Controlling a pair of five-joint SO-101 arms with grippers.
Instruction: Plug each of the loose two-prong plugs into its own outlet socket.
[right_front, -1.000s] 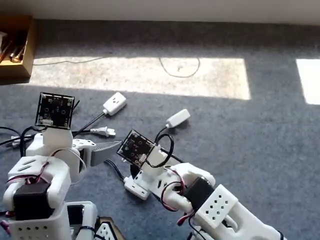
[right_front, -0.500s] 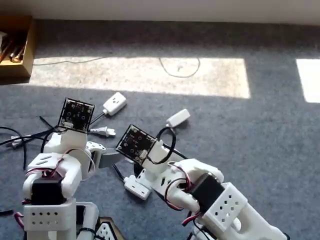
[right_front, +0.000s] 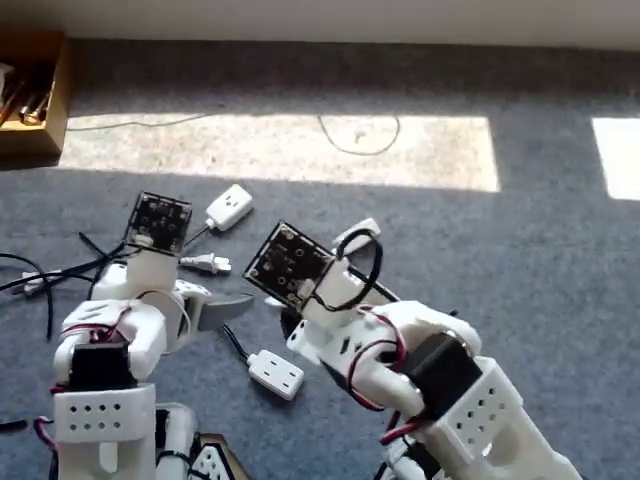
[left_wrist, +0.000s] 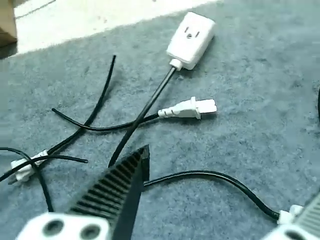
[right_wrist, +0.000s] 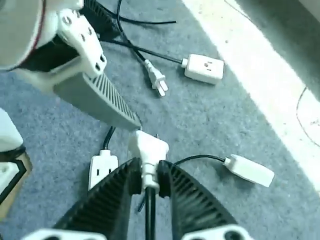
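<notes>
My right gripper (right_wrist: 147, 172) is shut on a white two-prong plug (right_wrist: 148, 148), held above the carpet with its prongs pointing away from me. Under it lies a white outlet socket (right_wrist: 101, 167), which is also on the carpet in the high view (right_front: 275, 372). My left gripper (left_wrist: 225, 185) stands open close by, over black cables, its ridged finger (right_front: 225, 308) near the held plug. A loose white plug (left_wrist: 190, 108) lies just beyond it, with a second socket (left_wrist: 191, 34) farther out. A third socket (right_wrist: 248, 170) lies to the right. Another small plug (left_wrist: 22, 167) rests at the far left.
Black cables (left_wrist: 95, 120) cross the carpet around the left arm. A wooden box (right_front: 35, 90) stands at the back left. A thin wire loop (right_front: 360, 135) lies on the sunlit patch. Open carpet stretches to the right of the right arm.
My right arm has risen and moved slightly out and to the right with the plug. My left arm has swung in toward the middle.
</notes>
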